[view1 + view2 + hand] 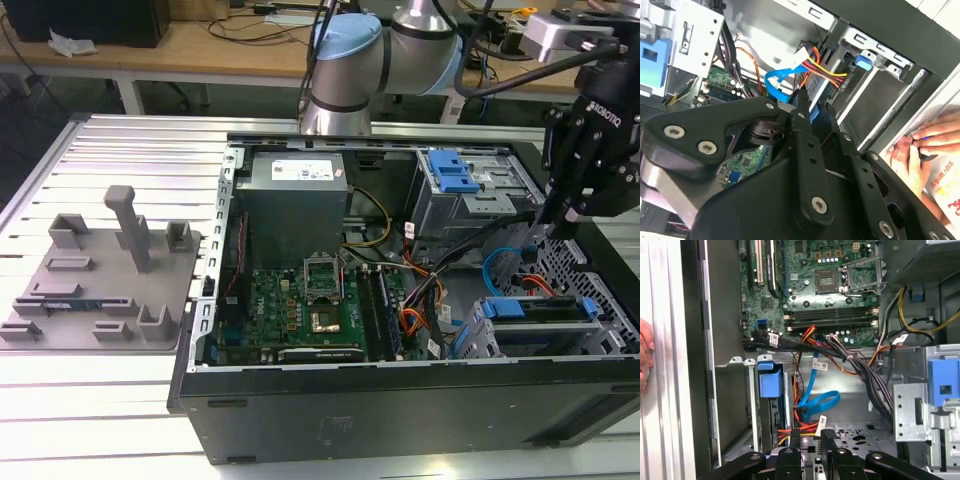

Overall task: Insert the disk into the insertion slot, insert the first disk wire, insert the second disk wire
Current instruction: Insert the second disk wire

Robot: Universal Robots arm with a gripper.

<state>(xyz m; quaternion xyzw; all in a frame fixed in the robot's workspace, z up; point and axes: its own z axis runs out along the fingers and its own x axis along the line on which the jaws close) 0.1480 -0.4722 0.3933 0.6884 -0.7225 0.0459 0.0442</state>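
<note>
Slotted silver table (100, 140). Resting on it, directly below the pincer (553, 226), an open black computer case (400, 420); well away from the pincer, a grey fixture plate (105, 290), lying flat.

A bright blue caddy frames the silver disk (540, 312), the insertion slot (575, 262) is perforated silver, the second disk wire (810, 382) bright blue, the first disk wire (826, 72) red, orange and yellow, the motherboard (300, 300) green, the computer case (400, 410) black.
</note>
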